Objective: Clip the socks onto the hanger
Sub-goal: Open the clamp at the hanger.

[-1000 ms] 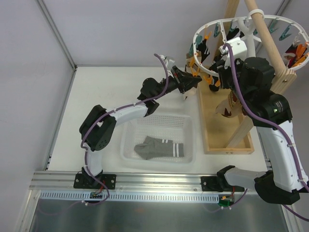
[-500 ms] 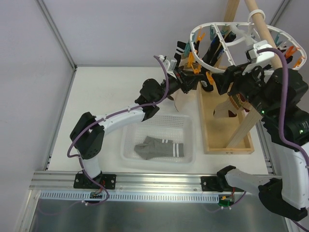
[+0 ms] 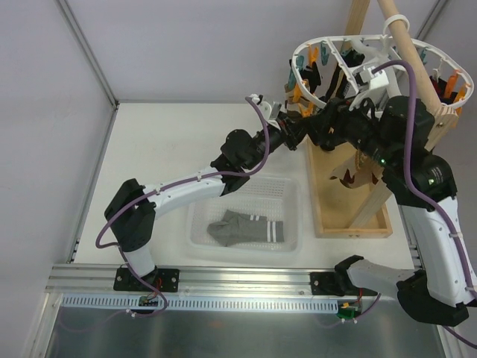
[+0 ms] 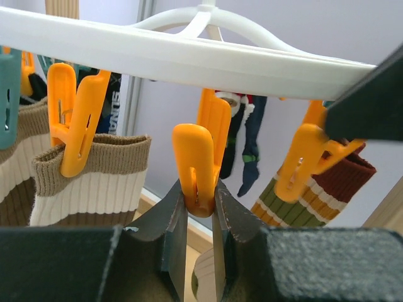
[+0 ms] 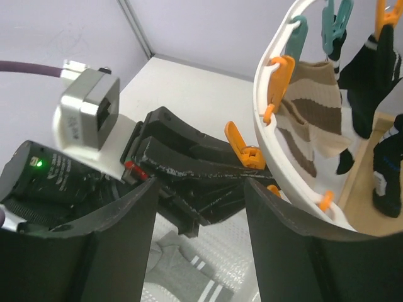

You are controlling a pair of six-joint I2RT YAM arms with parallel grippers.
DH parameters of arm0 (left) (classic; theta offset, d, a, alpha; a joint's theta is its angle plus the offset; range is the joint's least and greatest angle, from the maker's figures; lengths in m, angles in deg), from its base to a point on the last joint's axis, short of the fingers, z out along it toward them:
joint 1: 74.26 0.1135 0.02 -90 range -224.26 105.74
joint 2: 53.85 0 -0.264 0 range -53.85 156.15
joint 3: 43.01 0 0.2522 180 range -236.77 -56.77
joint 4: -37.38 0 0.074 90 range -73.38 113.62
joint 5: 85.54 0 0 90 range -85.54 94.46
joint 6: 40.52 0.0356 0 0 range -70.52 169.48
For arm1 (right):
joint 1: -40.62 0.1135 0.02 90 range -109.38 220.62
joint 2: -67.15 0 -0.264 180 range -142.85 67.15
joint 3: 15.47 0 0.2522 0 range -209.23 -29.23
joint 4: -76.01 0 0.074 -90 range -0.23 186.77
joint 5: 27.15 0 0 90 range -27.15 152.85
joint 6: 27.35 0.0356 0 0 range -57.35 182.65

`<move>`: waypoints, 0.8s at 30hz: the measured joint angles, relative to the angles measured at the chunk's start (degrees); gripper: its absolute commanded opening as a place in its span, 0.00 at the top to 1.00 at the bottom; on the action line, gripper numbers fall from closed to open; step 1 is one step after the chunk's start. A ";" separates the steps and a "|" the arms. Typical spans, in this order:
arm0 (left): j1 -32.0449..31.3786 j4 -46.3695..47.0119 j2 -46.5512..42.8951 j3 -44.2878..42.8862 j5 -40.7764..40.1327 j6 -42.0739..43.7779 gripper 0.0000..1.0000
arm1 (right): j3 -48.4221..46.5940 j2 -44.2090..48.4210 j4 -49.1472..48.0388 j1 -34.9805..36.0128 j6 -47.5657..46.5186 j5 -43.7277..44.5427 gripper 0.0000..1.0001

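**A:** How is the left gripper [image 4: 198, 214] set?

**B:** Pinched on the tail of an orange clip [image 4: 196, 165], one finger pressed against each side. The clip's mouth is hidden. A pale patch shows low between the fingers, and I cannot tell what it is.

**A:** What crowds it?

**B:** The white rim of the hanger [image 4: 189, 60] runs across the top of the left wrist view, just above that clip. At left a neighbouring clip bites a beige striped sock [image 4: 88, 182]. At right another grips a brown-cuffed sock [image 4: 346, 179].

**A:** And the right gripper [image 5: 200, 189]?

**B:** Its fingers are spread wide and hold nothing. The left gripper's black fingers lie in the gap between them. Its right finger sits under the curve of the rim, but I cannot tell whether they touch.

**A:** Where is there room?

**B:** In the top view, to the left and lower left, over the white table [image 3: 171, 142]. The wooden frame [image 3: 328, 201] stands close on the right.

**A:** The task's things?

**B:** The grey socks [image 3: 246, 227] lie in the clear basket [image 3: 294, 216] at lower centre, well apart from both grippers.

**A:** What changed?

**B:** A second ago the left gripper was already closed on the clip at the rim and the right arm stood upright at the right edge. Since then the ring has tipped and the right forearm has swung left. The socks have not moved.
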 measured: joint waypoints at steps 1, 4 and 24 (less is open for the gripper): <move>-0.42 -0.07 -0.26 0.04 -0.74 0.61 1.00 | 0.55 -0.42 -0.09 0.11 0.72 -0.11 0.41; -0.98 -0.20 -0.76 0.15 -1.55 1.86 1.00 | 1.18 -1.14 -0.68 0.63 2.23 -0.22 0.41; -2.34 -1.99 -2.58 2.03 -2.93 0.28 1.00 | 3.63 -1.53 -4.35 2.80 1.36 9.73 0.38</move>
